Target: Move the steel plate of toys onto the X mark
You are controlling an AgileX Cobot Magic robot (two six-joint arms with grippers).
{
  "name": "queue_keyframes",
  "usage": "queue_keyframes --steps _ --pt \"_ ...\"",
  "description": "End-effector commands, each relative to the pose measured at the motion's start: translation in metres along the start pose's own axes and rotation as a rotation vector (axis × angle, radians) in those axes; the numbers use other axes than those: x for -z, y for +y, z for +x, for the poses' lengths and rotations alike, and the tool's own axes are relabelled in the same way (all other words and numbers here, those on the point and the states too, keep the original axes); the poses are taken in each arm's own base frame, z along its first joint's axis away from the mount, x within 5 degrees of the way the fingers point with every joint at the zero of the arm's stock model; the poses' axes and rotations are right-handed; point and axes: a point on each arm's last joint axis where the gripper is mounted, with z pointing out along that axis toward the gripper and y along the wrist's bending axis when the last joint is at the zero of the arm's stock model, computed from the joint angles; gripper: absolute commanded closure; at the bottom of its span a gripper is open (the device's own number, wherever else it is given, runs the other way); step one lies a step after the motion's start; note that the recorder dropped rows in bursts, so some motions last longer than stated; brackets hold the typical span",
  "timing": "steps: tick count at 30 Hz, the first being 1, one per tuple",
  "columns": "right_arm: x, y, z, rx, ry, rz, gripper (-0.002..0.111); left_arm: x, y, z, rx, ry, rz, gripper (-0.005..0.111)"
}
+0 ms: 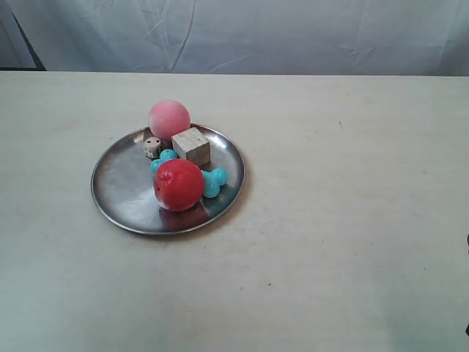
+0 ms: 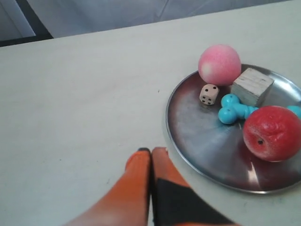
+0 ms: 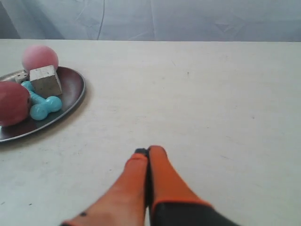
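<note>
The steel plate [image 1: 117, 192] lies on the pale table, left of centre in the exterior view. It holds a pink ball [image 1: 169, 119], a small die [image 1: 152, 147], a wooden cube [image 1: 191, 145], a teal bone toy [image 1: 214, 182] and a red apple [image 1: 178, 184]. My left gripper [image 2: 151, 151] is shut and empty, its tips high above the table and well away from the plate. My right gripper [image 3: 148, 151] is shut and empty over bare table, well away from the plate [image 3: 73, 94]. I cannot make out the X mark in any view.
A pale cloth backdrop [image 1: 242, 33] hangs behind the table's far edge. Bare beige tabletop [image 1: 352, 220] spreads to the right of the plate and in front of it. Neither arm shows in the exterior view.
</note>
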Motion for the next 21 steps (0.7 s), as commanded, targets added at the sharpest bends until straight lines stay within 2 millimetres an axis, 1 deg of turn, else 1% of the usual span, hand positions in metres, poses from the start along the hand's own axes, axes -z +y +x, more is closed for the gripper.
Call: queue_keyframes --steps 1,4,8,14,21 --pt "0.000 0.000 0.000 -0.001 -0.016 0.005 0.108 0.018 -0.002 0.029 0.054 -0.116 0.025 0.106" --pt "0.000 0.000 0.000 -0.001 -0.016 0.005 0.108 0.025 0.001 0.053 0.117 -0.152 -0.008 0.106" --pt "0.000 0.000 0.000 -0.001 -0.016 0.005 0.108 0.025 0.005 0.080 0.178 -0.200 -0.084 0.106" --pt "0.000 0.000 0.000 -0.003 -0.017 0.004 0.108 0.024 0.006 0.106 0.184 -0.286 -0.148 0.106" --pt "0.000 0.000 0.000 -0.003 -0.014 0.004 0.108 0.010 0.003 0.138 0.202 -0.278 -0.144 0.106"
